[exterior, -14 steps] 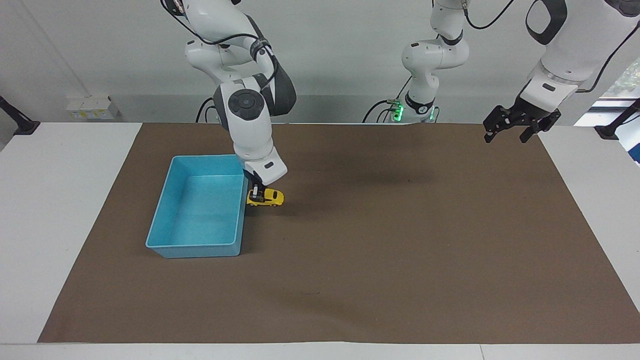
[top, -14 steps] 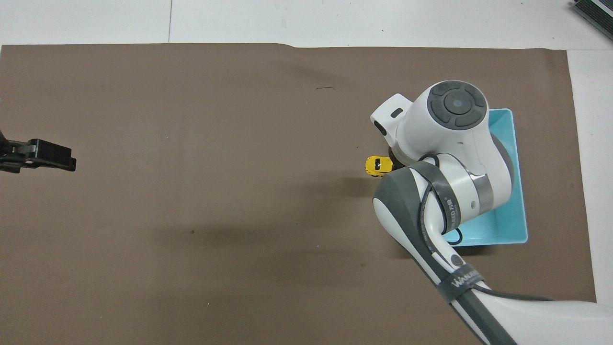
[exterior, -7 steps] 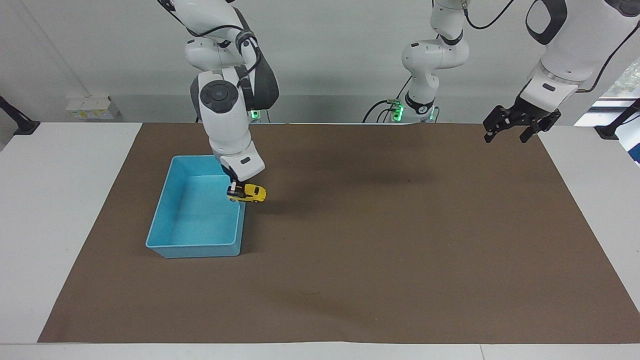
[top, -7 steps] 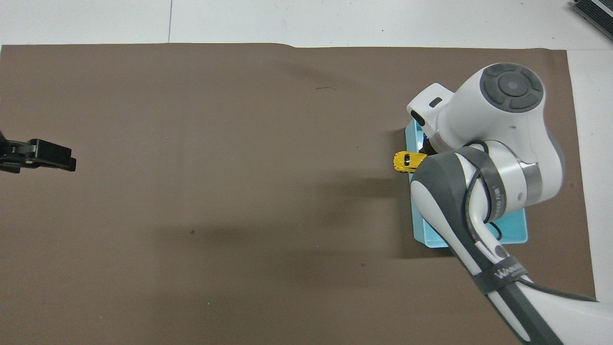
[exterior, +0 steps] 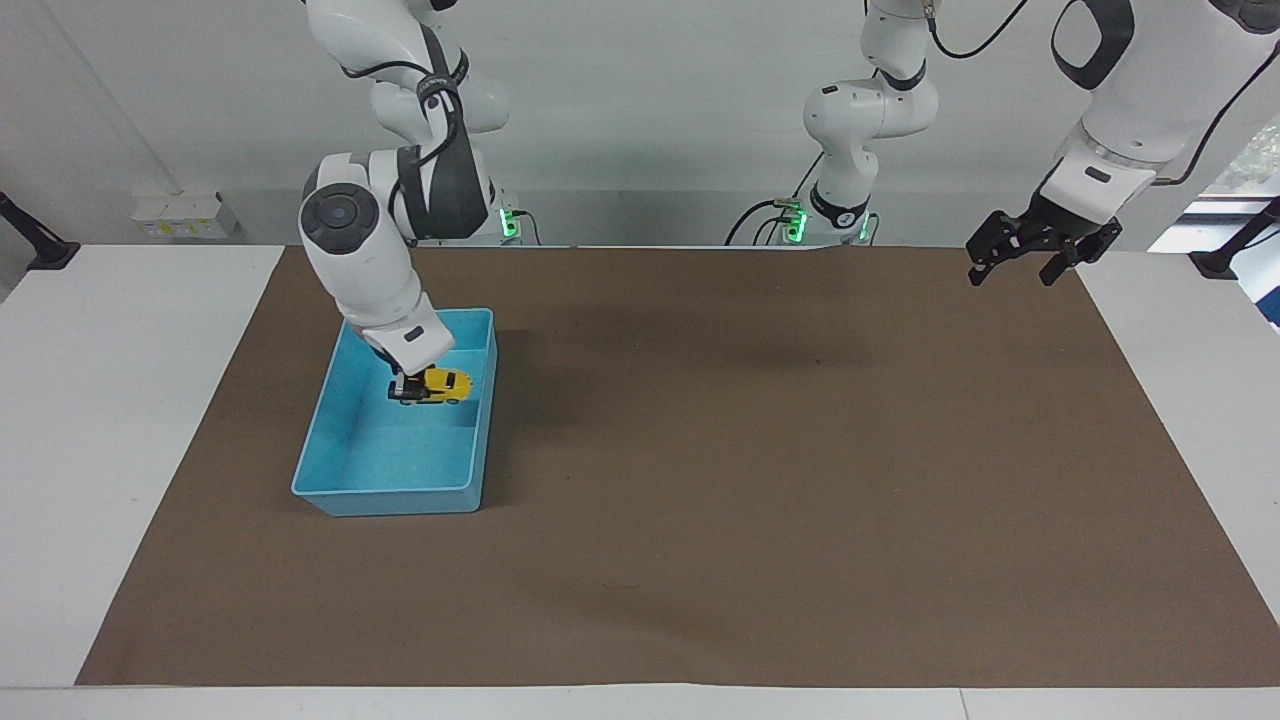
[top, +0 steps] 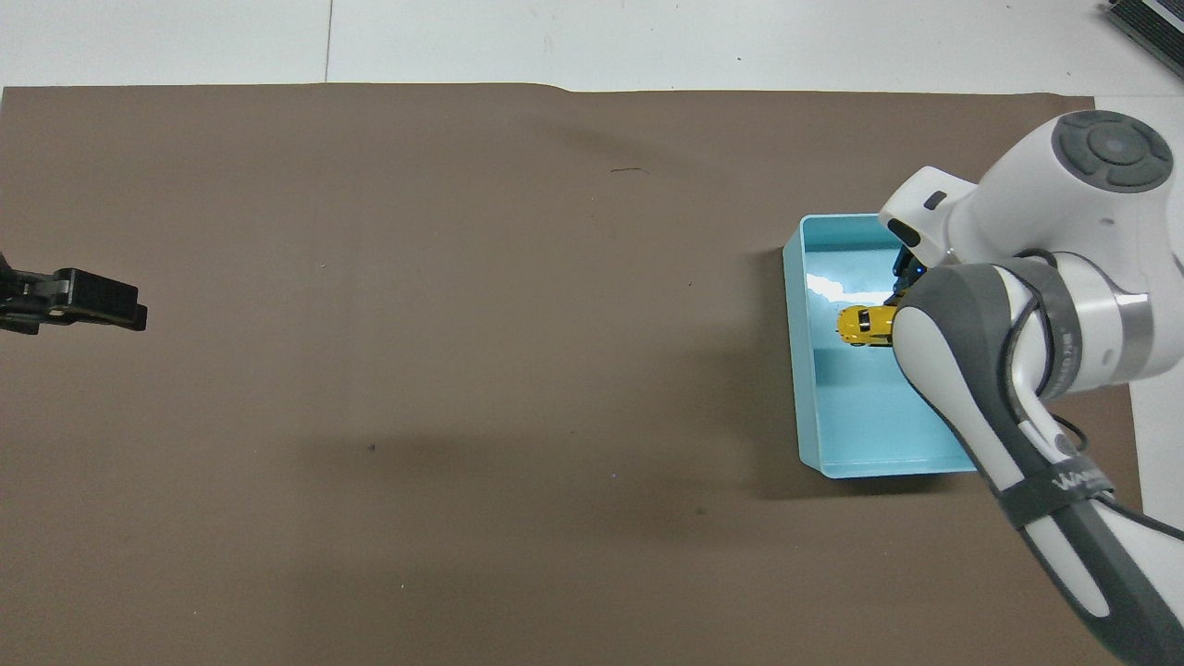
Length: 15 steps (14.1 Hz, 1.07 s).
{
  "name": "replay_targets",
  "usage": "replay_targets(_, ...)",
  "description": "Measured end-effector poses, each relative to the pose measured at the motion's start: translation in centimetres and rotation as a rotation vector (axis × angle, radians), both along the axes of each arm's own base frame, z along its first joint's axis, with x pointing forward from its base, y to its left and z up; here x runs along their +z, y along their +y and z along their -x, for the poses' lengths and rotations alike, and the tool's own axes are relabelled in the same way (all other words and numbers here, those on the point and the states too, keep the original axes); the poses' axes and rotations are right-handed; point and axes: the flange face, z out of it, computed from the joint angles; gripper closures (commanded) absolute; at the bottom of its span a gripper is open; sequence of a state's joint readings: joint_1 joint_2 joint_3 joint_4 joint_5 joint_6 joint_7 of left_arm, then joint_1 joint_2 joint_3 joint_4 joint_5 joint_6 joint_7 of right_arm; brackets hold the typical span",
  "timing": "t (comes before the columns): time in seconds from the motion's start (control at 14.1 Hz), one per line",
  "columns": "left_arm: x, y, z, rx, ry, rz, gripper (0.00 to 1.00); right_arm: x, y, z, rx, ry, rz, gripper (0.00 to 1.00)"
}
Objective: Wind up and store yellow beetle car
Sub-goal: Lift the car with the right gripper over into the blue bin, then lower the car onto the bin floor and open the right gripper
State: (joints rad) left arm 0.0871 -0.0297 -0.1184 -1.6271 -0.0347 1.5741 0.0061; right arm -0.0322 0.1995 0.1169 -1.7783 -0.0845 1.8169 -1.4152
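Now right hand (exterior: 402, 392) pinches rounded glossy yellow beetle car (exterior: 440, 384) over smooth rectangular blue tray (exterior: 385, 496).

The yellow beetle car (top: 865, 326) hangs over the inside of the blue tray (top: 803, 370), held at one end by the right tool (top: 899, 298), whose black fingers are clamped on it; most of that tool is hidden under the white arm. The tray sits on the brown mat (top: 462, 324) at the right arm's end of the worktop. The left tool (top: 92, 301) waits over the mat's other end, jaws spread.
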Motion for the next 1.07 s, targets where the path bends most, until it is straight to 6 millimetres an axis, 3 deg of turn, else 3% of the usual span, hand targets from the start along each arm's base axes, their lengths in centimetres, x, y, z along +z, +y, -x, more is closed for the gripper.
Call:
replay_targets(0.14,0.0,0.0,0.0,0.000,0.000,0.000,0.00,-0.7,-2.3,0.9,-0.012,0.018,-0.001,0.93)
replay_targets(0.21,0.0,0.0,0.0,0.000,0.000,0.000,0.00,-0.9,-2.6,1.1,-0.013,0.010,-0.001,0.93)
replay_targets(0.36,0.0,0.0,0.0,0.000,0.000,0.000,0.00,-1.8,-2.2,1.7,-0.003,-0.021,-0.003,0.93)
replay_targets(1.07,0.0,0.0,0.0,0.000,0.000,0.000,0.00,-10.3,-1.9,4.1,0.033,-0.042,0.000,0.92)
